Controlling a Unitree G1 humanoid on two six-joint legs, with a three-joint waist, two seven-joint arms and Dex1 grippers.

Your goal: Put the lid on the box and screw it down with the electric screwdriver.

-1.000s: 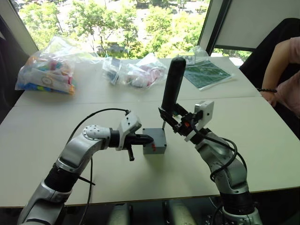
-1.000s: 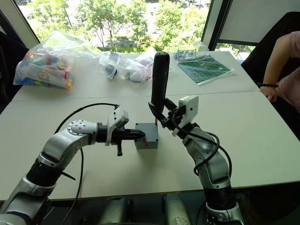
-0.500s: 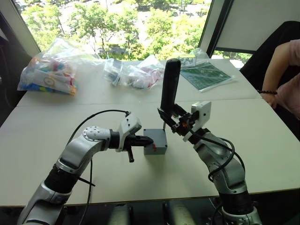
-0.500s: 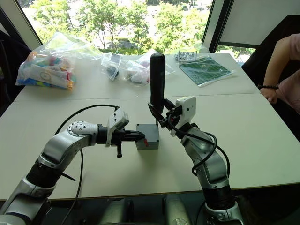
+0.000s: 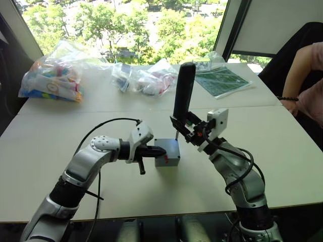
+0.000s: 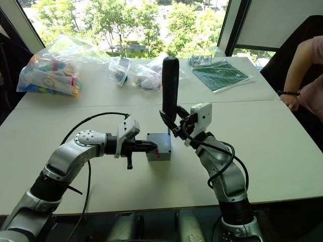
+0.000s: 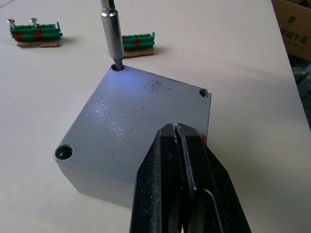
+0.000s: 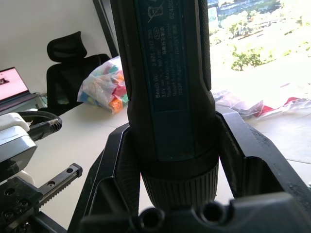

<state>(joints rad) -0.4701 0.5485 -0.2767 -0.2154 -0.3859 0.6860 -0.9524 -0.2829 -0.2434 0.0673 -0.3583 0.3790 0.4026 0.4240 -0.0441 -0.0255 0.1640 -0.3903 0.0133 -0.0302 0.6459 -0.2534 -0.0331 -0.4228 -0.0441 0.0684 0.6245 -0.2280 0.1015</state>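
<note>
While the right end effector (image 5: 187,129) clamps the rigid electric screwdriver (image 5: 183,92) low, the closed left end effector (image 7: 181,145) steadies the hard, slippery lid (image 7: 141,121).

Your left gripper (image 7: 181,145) reaches inward, forearm level, fingers pressed together. Your right gripper (image 5: 182,124) is raised, wrist angled inward toward the left, fingers clamped.

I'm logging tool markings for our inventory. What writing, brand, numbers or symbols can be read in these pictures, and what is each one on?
"Bosch": small print on the screwdriver held in the right hand.
A crossed-out symbol stands at the top of that same label; only part of it shows.
The other lines of small print on the screwdriver are too small to read.
The lid carries no writing.
</note>
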